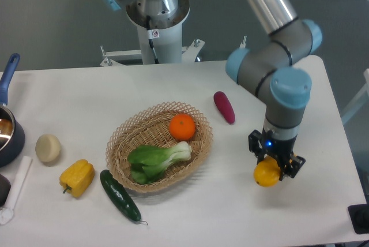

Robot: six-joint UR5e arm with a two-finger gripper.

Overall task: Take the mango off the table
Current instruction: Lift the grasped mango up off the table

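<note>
No legible text, small sticker on robot base (pixel 154 33) unreadable

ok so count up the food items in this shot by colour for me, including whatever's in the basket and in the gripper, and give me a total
Yellow: 2, the mango in the gripper and the bell pepper
Orange: 1, the orange in the basket
Green: 2, the bok choy and the cucumber
Purple-red: 1, the oblong vegetable
Beige: 1, the round item
Total: 7

The claw (pixel 275 163) grips the mango (pixel 266 173), seemingly raised just off the table (pixel 86 94)
</note>
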